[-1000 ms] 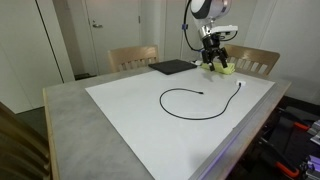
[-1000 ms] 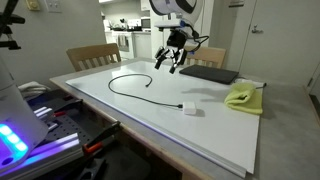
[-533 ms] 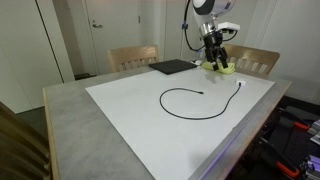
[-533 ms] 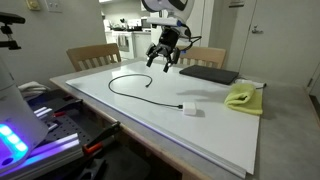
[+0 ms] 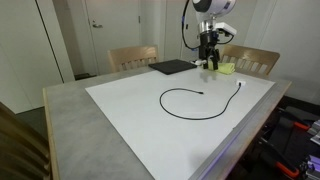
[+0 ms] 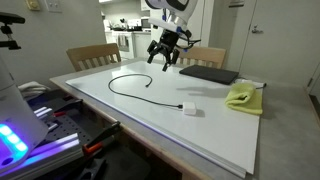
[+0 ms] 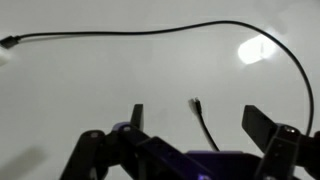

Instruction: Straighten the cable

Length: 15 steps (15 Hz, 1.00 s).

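1. The cable (image 6: 140,99) lies in a big curl on the white sheet (image 5: 130,125) on the desk (image 5: 70,110). In an exterior view its white plug (image 6: 188,110) is the nearest part.
2. In the wrist view, the thin loose end (image 7: 195,104) shows between the two fingers of the hand (image 7: 200,125).
3. The hand hangs above the far side of the curl. It points down, is wide open, and holds nothing.
4. I think it should go straight down and pinch that end. Then it should pull slowly away from the plug, low over the desk.
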Available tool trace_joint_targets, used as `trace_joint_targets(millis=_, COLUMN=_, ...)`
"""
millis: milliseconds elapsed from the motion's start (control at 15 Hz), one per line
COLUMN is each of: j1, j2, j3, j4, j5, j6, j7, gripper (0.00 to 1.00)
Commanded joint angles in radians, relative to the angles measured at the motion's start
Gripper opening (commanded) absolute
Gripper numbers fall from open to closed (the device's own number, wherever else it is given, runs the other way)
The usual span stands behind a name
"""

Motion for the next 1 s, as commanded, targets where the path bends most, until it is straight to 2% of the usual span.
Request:
trace_joint_targets(millis=0, j1=-0.054, j2=-0.051, j3=0.036, j4=-0.065, j5=0.105, j6=0.090, j7=-0.131, gripper=1.00)
trace_joint_targets(millis=133, j1=-0.044, j2=-0.087, j3=0.039, j4=-0.124, j5=0.087, j6=0.199, j7=-0.210, gripper=1.00)
trace_joint_targets(millis=467, j1=-0.001, j2=-0.166, j3=0.051, j4=-0.295, j5=-0.049, j6=0.448, j7=-0.298, gripper=1.00)
trace_joint_targets(millis=533, j1=-0.016, j2=-0.108, j3=0.051, j4=-0.199, j5=-0.018, j6=0.358, j7=-0.255, gripper=1.00)
trace_joint_targets(millis=667, j1=-0.003, j2=-0.131, j3=0.056, j4=-0.250, j5=-0.041, j6=0.414, j7=-0.263, gripper=1.00)
trace_joint_targets(millis=933, j1=0.012, j2=-0.116, j3=0.053, j4=-0.258, j5=-0.072, j6=0.434, j7=-0.237, gripper=1.00)
